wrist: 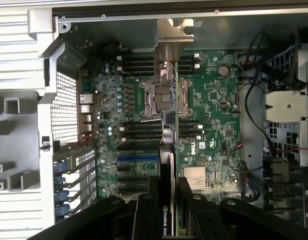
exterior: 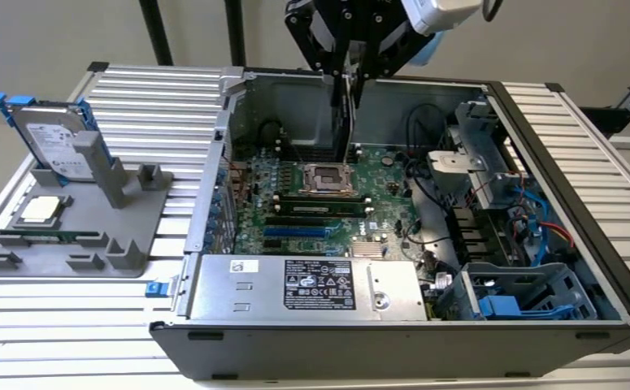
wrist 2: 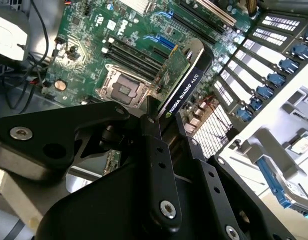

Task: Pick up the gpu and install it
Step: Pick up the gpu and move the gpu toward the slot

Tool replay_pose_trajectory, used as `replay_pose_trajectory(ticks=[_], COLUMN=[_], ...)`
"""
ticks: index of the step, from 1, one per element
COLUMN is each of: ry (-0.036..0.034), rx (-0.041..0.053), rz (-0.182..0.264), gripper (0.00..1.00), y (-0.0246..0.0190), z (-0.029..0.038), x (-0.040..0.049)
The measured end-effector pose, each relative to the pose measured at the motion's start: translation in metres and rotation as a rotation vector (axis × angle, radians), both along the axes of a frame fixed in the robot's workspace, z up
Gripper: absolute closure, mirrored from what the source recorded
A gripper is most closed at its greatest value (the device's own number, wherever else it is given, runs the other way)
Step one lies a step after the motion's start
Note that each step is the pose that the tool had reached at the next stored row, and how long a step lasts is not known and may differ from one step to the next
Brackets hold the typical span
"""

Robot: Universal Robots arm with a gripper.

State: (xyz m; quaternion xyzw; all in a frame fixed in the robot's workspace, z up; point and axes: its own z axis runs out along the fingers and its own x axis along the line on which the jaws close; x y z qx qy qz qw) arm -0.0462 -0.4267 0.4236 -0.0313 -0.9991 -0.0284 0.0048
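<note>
One gpu (wrist 2: pixel 179 75) is held edge-on between the two black fingers (wrist 2: pixel 154 140) of the gripper (wrist 2: pixel 166 117), which are closed against its two faces. In the second wrist view its green board faces the side of the CPU socket (wrist 2: pixel 121 87), and its black cooler block faces the slotted rear wall of the computer case.

In the first wrist view the gpu (wrist: pixel 168 150) appears as a thin strip reaching out from the gripper (wrist: pixel 168 186), with its silver end bracket (wrist: pixel 172 37) at the far end. It lies over the motherboard (wrist: pixel 213 115).

In the exterior view the gpu (exterior: pixel 345 122) hangs upright from the gripper (exterior: pixel 347 77) inside the open computer case (exterior: pixel 401 349). Its lower end is near the CPU socket (exterior: pixel 326 179); I cannot tell whether it touches the motherboard (exterior: pixel 385 199).

A silver power supply (exterior: pixel 304 284) fills the near side of the case, with a blue drive cage (exterior: pixel 521 305) beside it.

Well apart, on the slatted surface (exterior: pixel 76 325) at the exterior view's left, a grey holder (exterior: pixel 76 244) carries a hard drive (exterior: pixel 49 138) leaning upright and a square CPU chip (exterior: pixel 38 210) lying flat.
</note>
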Motion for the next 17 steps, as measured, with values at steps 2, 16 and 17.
replay_pose_trajectory(ticks=[2,16,17], ry=[0.0000,0.0000,0.0001], rx=[0.0000,0.0000,0.0000], rz=[0.000,0.001,0.003], gripper=[1.00,1.00,1.00], y=[0.0000,0.0000,0.0000], z=[0.0000,0.0000,0.0000], x=[0.0019,0.0017,0.0017])
